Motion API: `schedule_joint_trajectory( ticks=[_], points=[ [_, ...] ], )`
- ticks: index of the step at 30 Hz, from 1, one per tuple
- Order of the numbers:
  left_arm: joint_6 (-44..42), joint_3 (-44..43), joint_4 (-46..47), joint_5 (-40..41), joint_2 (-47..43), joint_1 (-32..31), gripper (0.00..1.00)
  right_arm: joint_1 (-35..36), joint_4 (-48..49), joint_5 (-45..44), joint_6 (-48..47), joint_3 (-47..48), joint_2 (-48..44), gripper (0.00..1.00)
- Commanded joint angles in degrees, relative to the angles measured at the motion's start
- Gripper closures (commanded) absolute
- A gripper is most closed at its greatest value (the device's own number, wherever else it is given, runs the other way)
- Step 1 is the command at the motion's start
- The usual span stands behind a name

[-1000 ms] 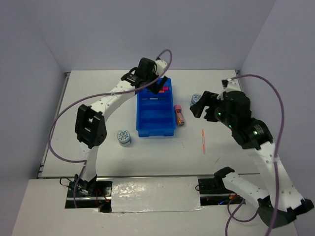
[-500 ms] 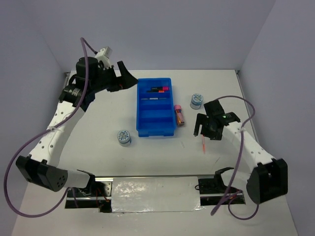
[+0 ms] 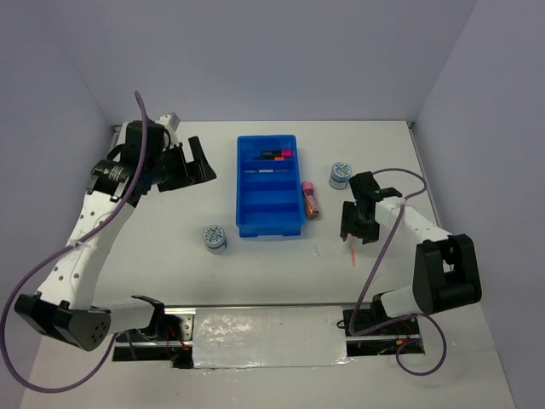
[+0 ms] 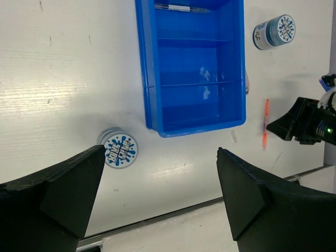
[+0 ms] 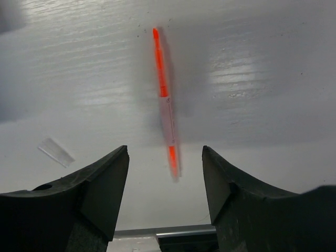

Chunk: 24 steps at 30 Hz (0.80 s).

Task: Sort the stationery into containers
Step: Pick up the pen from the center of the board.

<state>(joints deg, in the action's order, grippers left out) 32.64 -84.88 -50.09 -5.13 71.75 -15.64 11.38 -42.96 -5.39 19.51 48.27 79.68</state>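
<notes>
The tray (image 3: 269,220) was solid blue and the table (image 3: 170,247) white. The near lidded jar (image 4: 120,151) and the far lidded jar (image 4: 274,31) bore blue splash prints on white. The pen (image 5: 165,100) was bright orange with a pale middle band, and the tube (image 3: 311,198) was pink and copper.

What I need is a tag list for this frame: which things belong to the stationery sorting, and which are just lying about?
Job: blue tray, markers and grey pen inside it, orange pen, two lidded jars, pink-copper tube.
Lying about: pale scrap near that pen, purple cables.
</notes>
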Motion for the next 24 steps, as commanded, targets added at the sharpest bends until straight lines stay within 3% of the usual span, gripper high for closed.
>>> schedule_joint_trajectory(
  ticks=[1,7,12,22,24],
  points=[
    [-2.93,0.16,-0.97,-0.41,-1.61,0.17,0.01,-0.83,2.36,-0.15,-1.49,-0.29,1.62,0.35],
    [-6.62,-0.2,-1.68,-1.11,-3.28,0.17,0.01,0.13,2.01,3.9,0.62,-0.81,-4.43,0.24],
    [-6.8,1.29,0.16,-5.07,-4.33,0.17,0.01,0.14,0.86,1.69,-0.08,-1.25,-1.39,0.26],
    [-8.3,0.33,-1.86,-5.77,-4.94,0.17,0.01,-1.36,3.23,5.02,-1.66,-0.1,10.05,0.53],
    [-8.39,0.94,-2.21,-5.34,-5.73,0.17,0.01,-1.44,2.89,5.12,-1.75,-0.19,13.47,0.68]
  ],
)
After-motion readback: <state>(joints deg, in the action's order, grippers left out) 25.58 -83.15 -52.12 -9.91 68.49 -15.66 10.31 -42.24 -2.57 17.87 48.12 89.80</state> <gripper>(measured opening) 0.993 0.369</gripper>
